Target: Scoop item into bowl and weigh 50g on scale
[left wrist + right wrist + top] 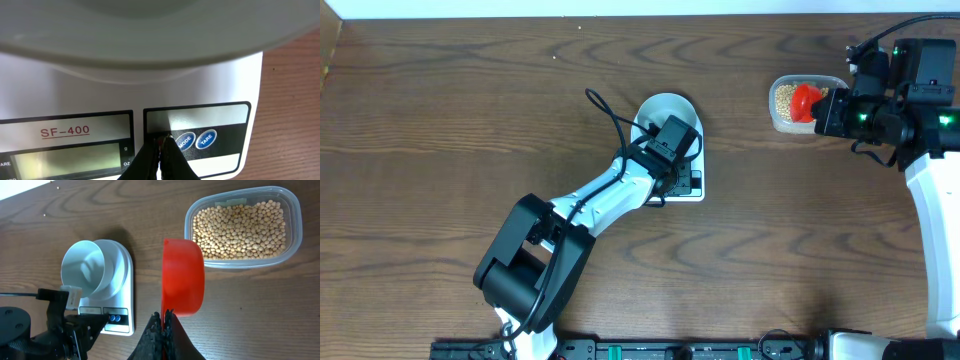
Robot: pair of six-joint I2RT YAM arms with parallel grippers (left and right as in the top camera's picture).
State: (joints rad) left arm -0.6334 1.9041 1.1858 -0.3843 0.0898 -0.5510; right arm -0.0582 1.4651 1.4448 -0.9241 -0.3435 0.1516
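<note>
Left wrist view first: we see the left gripper (161, 141) with its fingers pressed together, nothing between them. The tips are down at the front panel of the scale (75, 95), just left of the MODE button (184, 141). We cannot tell if they touch the panel. The TARE button (206, 138) is right next to MODE. The display (65, 160) is left of the tips, and its digits are not readable. Past the panel, the bowl (150, 25) sits on the scale platform and its rim overhangs the view.

Right wrist view: the right gripper (163, 316) is closed tight, pinching the red scoop (184, 277) at its near edge. The scoop is tilted up on its side, so we cannot see what is in it. Just beyond it is the clear tub (298, 230), with the soybeans (240, 225) lying inside in a thick layer. From overhead, the scoop hangs over the tub. We can't tell if it touches the beans.

Farther off in the same view, the scale and bowl stand well apart from the tub on the wooden table (470, 120). The bowl's inside looks plain white.
</note>
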